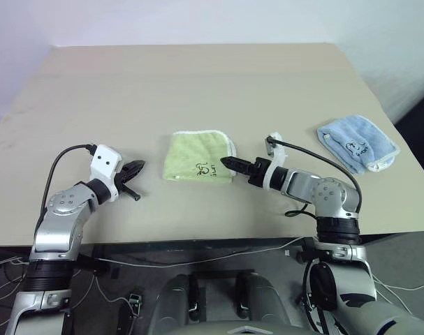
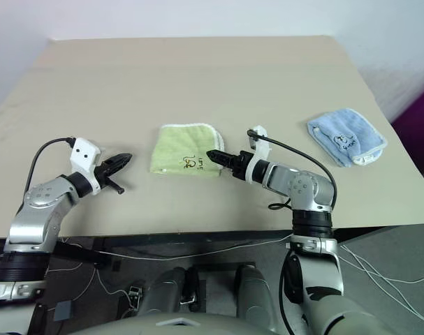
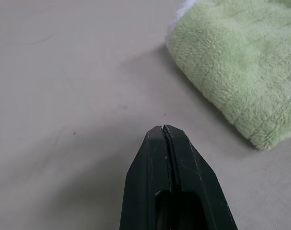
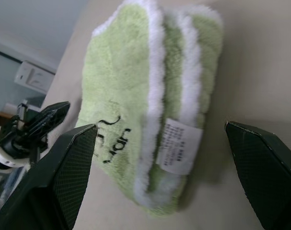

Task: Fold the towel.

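1. Towel (image 1: 199, 157): light green, folded into a small square, lying flat near the middle of the table (image 1: 198, 77). We note white piped edging, a dark printed logo and a white care label (image 4: 180, 145) at its layered edge.
2. Left gripper (image 1: 133, 169): we record its two black fingers pressed together, empty, low over the tabletop to the left of the towel, apart from it.
3. Right gripper (image 1: 225, 162): we find its fingers spread wide, holding nothing, tips at the towel's right edge.
4. Light blue cloth (image 1: 357, 143): folded, well apart at the table's right side.
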